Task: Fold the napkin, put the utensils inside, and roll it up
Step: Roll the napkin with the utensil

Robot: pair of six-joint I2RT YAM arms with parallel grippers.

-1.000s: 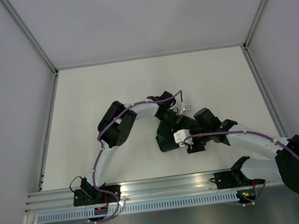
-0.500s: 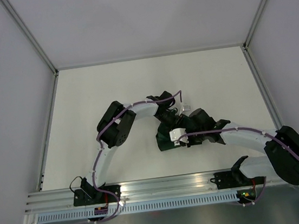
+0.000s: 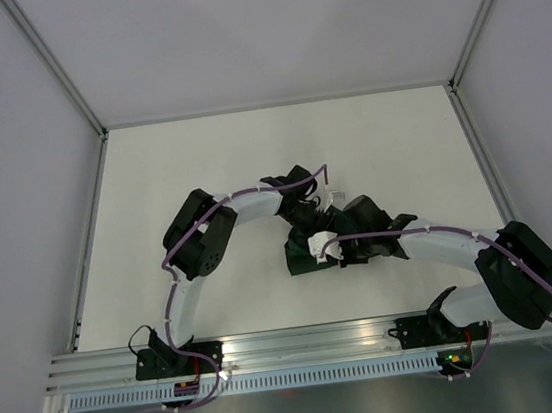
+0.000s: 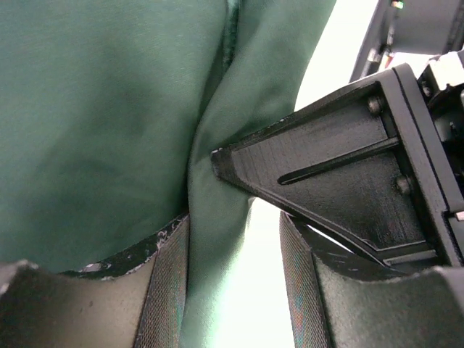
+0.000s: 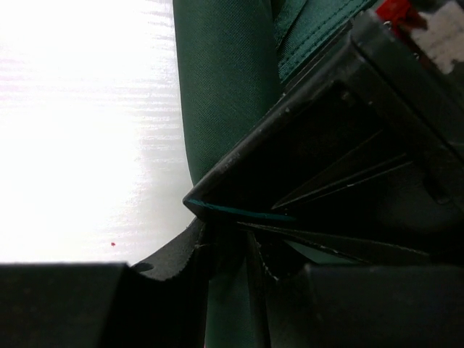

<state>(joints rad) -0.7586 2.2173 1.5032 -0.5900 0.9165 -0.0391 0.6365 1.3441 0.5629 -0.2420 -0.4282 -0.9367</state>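
The dark green napkin [image 3: 299,262] lies bunched on the white table [image 3: 191,167] at the centre, mostly hidden under both wrists. My left gripper [image 3: 305,229] is open over it; in the left wrist view a fold of napkin [image 4: 109,130] rests against the left pad [image 4: 171,283] while my gripper [image 4: 232,246] stays apart. My right gripper [image 3: 314,251] reaches in from the right; in the right wrist view the gripper [image 5: 230,254] is pinched on a strip of napkin [image 5: 225,87]. The two grippers' fingers cross closely. No utensils are in view.
White enclosure walls with metal frame posts [image 3: 70,91] surround the table. An aluminium rail [image 3: 303,342] runs along the near edge by the arm bases.
My right gripper has moved left, further onto the napkin beside my left gripper. The left arm's elbow has swung left and the bundle has shifted slightly left.
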